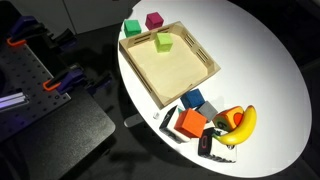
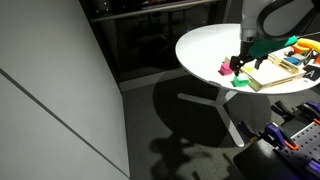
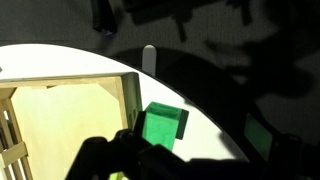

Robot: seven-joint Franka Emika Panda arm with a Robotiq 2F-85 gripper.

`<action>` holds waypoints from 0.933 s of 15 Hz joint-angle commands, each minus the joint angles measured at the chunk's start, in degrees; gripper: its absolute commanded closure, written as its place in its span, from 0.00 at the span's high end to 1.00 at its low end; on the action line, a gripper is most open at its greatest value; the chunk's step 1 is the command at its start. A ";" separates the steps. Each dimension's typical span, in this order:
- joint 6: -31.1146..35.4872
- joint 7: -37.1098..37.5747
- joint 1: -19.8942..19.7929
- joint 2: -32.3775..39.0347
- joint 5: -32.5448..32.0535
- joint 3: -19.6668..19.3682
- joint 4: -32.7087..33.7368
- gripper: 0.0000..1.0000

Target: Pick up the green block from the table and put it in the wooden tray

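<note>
1. The gripper (image 3: 205,148) is spread wide. In the wrist view its two dark fingers (image 3: 125,158) rise from the lower edge, one at the left and one far to the right.
2. It holds nothing. The small, saturated green block (image 3: 162,125) sits on the round white bench (image 3: 215,95) below the fingers. Whether the left finger touches it cannot be told.
3. In an exterior view the gripper (image 2: 243,64) hangs from the pale arm (image 2: 262,18), low over the green block (image 2: 241,82).
4. The green block (image 1: 132,27) lies outside the large square light-tan wooden tray (image 1: 212,66), just beside its corner and apart from the raised rim (image 3: 128,100).
5. A magenta cube (image 1: 154,20) stands near the green block, along the same side of the wooden tray.
6. The curved rim of the bench passes close behind the green block, with dark floor beyond, so room on that side is scant.
7. Inside the wooden tray a paler lime block (image 1: 164,42) rests near that corner; the rest of the tray floor is bare wood.
8. On the opposite side of the wooden tray lie a blue block (image 1: 193,99), an orange block (image 1: 190,123) and a yellow banana (image 1: 244,122).
</note>
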 commanded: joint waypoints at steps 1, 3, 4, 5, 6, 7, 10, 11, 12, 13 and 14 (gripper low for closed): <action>0.07 1.50 -0.26 1.48 -1.79 -0.91 2.13 1.00; -0.09 1.83 -0.28 2.66 -2.22 -1.48 3.61 1.00; -0.16 2.07 -0.27 3.40 -2.63 -1.84 4.45 1.00; -0.17 2.66 -0.18 4.40 -3.39 -2.27 5.44 1.00; -0.16 3.11 -0.07 5.51 -4.00 -2.70 6.50 1.00; -0.43 3.14 0.06 6.58 -4.27 -3.08 7.58 1.00; -0.76 4.49 0.79 10.56 -5.70 -4.41 10.86 1.00; -0.74 4.83 1.09 12.12 -6.01 -4.86 11.88 1.00; -0.85 4.99 1.39 13.44 -6.29 -5.25 12.76 1.00; -0.91 4.70 1.68 14.73 -6.04 -5.58 13.53 1.00; -1.02 4.38 2.05 15.83 -5.61 -5.87 14.15 1.00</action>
